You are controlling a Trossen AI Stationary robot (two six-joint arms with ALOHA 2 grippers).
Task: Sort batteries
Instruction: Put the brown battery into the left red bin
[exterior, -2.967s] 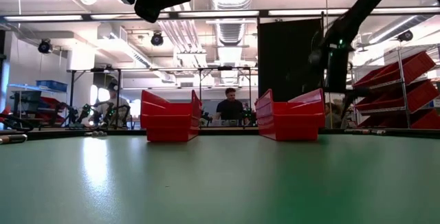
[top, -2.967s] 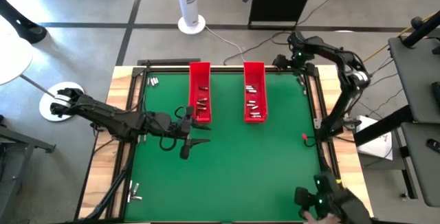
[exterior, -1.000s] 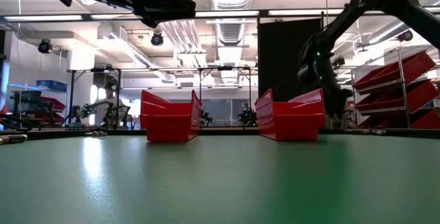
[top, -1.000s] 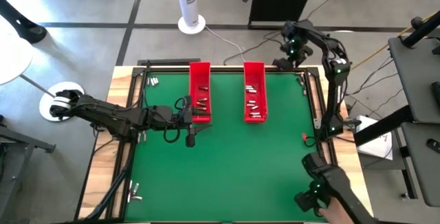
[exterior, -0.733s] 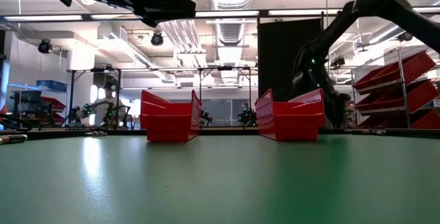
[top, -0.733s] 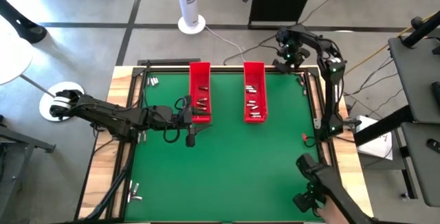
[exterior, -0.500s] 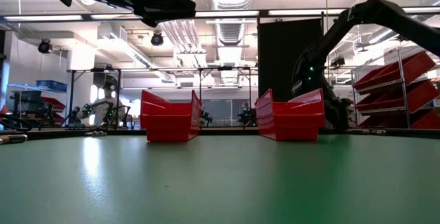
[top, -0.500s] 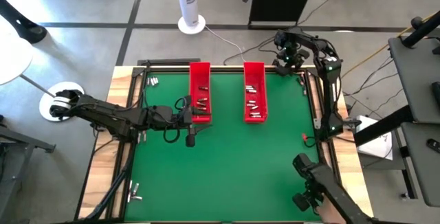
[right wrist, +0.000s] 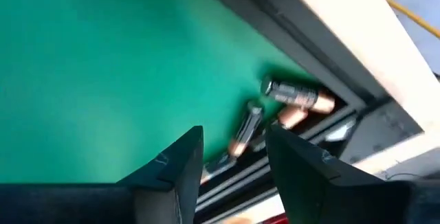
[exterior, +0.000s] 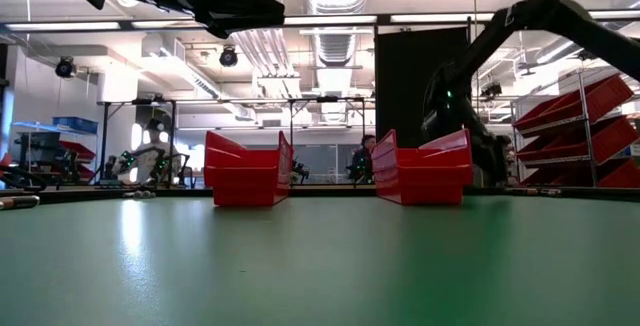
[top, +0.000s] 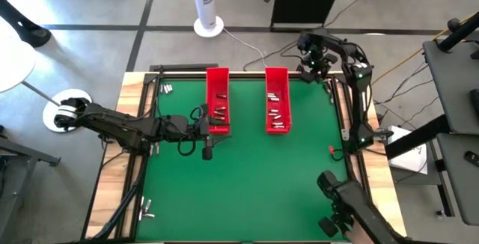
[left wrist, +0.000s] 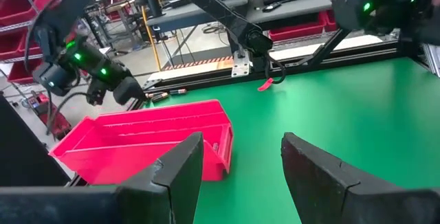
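1. Two long red trays [top: 217, 100] [top: 276, 99] stand side by side on the green table [top: 247, 177], reaching in from its far edge.
2. The left tray holds about six batteries [top: 220, 111], the right tray about eight [top: 278, 117]; exact counts are hard to tell.
3. Loose batteries lie at three corners: three or four at the far left corner [top: 167, 88], about three at the near left corner [top: 146, 210], and at least four copper-ended ones at the far right corner [right wrist: 297, 94].
4. The left gripper [top: 207, 135] hovers just beside the near end of the left tray, its fingers [left wrist: 180, 163] apart and holding nothing.
5. The right gripper [top: 313, 63] hangs over the far right corner; its fingers [right wrist: 184, 157] stand apart above the batteries, gripping none.
6. A small red object [top: 331, 151] lies by the right edge.
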